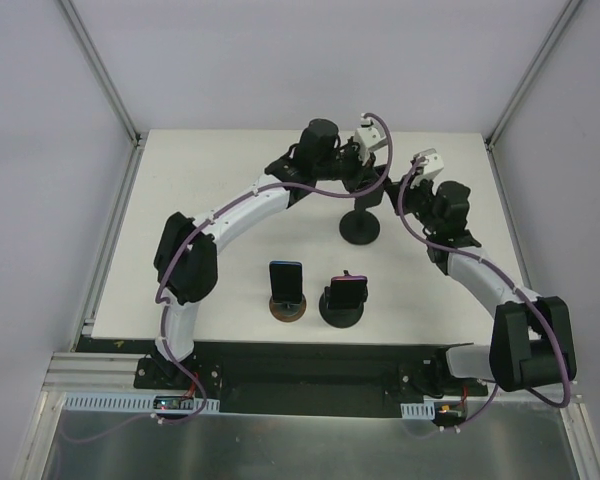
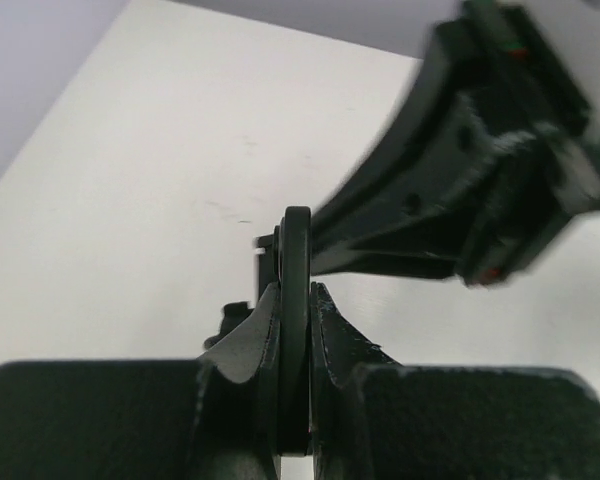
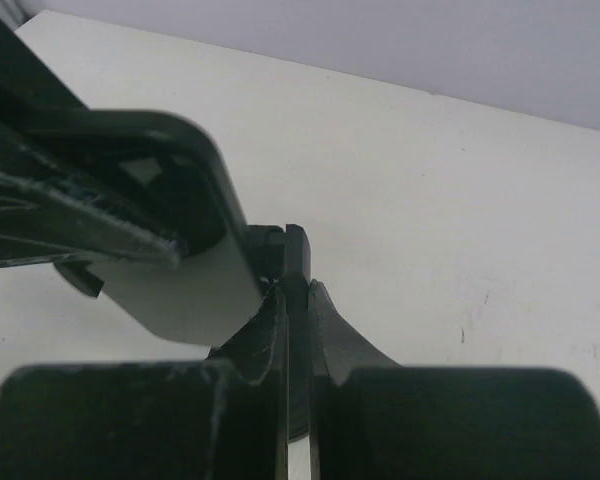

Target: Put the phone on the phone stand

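Observation:
A black phone stand (image 1: 360, 228) with a round base and a post stands at the back middle of the white table (image 1: 220, 160). Both grippers meet just above its top. My left gripper (image 1: 363, 172) is shut on a thin dark slab seen edge-on, apparently the phone (image 2: 297, 240); its fingers (image 2: 255, 330) press both faces. My right gripper (image 1: 392, 188) is shut on the same slab (image 3: 296, 250) from the other side. Each wrist view shows the other gripper reaching in. The top view hides the phone behind the grippers.
Two other stands stand nearer the front: a brown one with a blue-edged phone (image 1: 287, 285) and a black one with a pink-edged phone (image 1: 345, 298). Grey walls enclose the table at the back and on both sides.

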Controlling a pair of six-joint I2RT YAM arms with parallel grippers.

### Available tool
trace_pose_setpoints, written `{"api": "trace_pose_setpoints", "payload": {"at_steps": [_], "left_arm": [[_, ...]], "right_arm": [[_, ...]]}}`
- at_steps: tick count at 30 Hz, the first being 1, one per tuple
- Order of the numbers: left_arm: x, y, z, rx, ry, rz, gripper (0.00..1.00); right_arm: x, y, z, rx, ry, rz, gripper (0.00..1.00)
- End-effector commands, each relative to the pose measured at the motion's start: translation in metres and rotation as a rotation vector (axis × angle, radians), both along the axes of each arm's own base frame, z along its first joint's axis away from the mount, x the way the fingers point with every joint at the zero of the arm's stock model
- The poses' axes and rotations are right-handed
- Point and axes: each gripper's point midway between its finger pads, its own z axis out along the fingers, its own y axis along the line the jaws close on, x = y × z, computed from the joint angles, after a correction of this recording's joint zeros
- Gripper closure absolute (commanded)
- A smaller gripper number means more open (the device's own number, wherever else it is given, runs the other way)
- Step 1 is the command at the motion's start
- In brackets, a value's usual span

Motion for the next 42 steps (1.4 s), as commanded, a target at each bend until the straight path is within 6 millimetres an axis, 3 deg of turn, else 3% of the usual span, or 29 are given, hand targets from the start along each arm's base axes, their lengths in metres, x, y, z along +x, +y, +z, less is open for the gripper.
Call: {"api": "trace_pose_setpoints", "payload": {"at_steps": [1,3,4,5,8,11,16,17,18,20,22,23,25,27,31,34,35,37,38,40,41,42], "left_arm": [[0.102,0.057,0.062,0.01,-0.337,0.602,1.0],[0.11,0.051,0.054,0.042,-0.353,0.664,1.0],[0.112,0.05,0.064,0.04,-0.376,0.722,1.0],[0.116,0.047,0.054,0.063,-0.377,0.735,1.0],[0.118,0.041,0.05,0.051,-0.347,0.737,1.0],[0.119,0.045,0.045,0.07,-0.324,0.763,1.0],[0.115,0.042,0.039,0.068,-0.29,0.752,1.0],[0.115,0.042,0.038,0.065,-0.281,0.755,1.0],[0.116,0.043,0.037,0.067,-0.274,0.756,1.0],[0.115,0.044,0.038,0.058,-0.259,0.752,1.0],[0.114,0.046,0.036,0.068,-0.25,0.744,1.0],[0.113,0.048,0.038,0.066,-0.247,0.744,1.0],[0.112,0.052,0.032,0.08,-0.234,0.725,1.0],[0.109,0.059,0.039,0.07,-0.231,0.731,1.0],[0.098,0.068,0.038,0.051,-0.188,0.665,1.0],[0.09,0.08,0.045,0.032,-0.169,0.623,1.0],[0.083,0.085,0.057,0.01,-0.172,0.592,1.0],[0.073,0.096,0.052,0.018,-0.152,0.553,1.0],[0.063,0.103,0.069,-0.006,-0.169,0.538,1.0],[0.048,0.131,0.076,-0.004,-0.168,0.539,1.0],[0.041,0.138,0.079,-0.006,-0.174,0.519,1.0],[0.034,0.148,0.065,0.01,-0.149,0.496,1.0]], "right_arm": [[-0.011,0.012,0.049,0.157,-0.062,-0.124,1.0],[-0.011,0.007,0.045,0.134,-0.043,-0.219,1.0],[-0.017,0.01,0.052,0.137,-0.054,-0.244,1.0],[-0.018,0.003,0.051,0.134,-0.044,-0.299,1.0],[-0.025,0.006,0.053,0.173,-0.029,-0.313,1.0],[-0.031,0.015,0.055,0.182,-0.022,-0.311,1.0],[-0.049,0.038,0.073,0.209,-0.043,-0.263,1.0],[-0.05,0.037,0.073,0.22,-0.033,-0.276,0.98],[-0.052,0.038,0.075,0.225,-0.027,-0.271,0.76],[-0.058,0.031,0.077,0.211,-0.013,-0.291,0.51],[-0.067,0.024,0.099,0.23,-0.041,-0.292,0.42],[-0.071,0.018,0.097,0.205,-0.026,-0.308,0.4],[-0.08,0.006,0.114,0.188,-0.063,-0.328,0.32],[-0.088,-0.012,0.121,0.177,-0.089,-0.375,0.24],[-0.081,-0.036,0.113,0.156,-0.079,-0.399,0.18],[-0.071,-0.028,0.1,0.061,-0.07,-0.357,0.15],[-0.07,-0.021,0.096,0.047,-0.053,-0.314,0.16],[-0.061,-0.015,0.09,0.026,-0.021,-0.281,0.16],[-0.06,-0.011,0.086,0.021,-0.008,-0.253,0.15],[-0.054,-0.013,0.077,0.004,0.012,-0.246,0.15],[-0.053,-0.012,0.075,-0.011,0.011,-0.228,0.15],[-0.052,-0.013,0.071,-0.02,0.019,-0.228,0.15]]}}
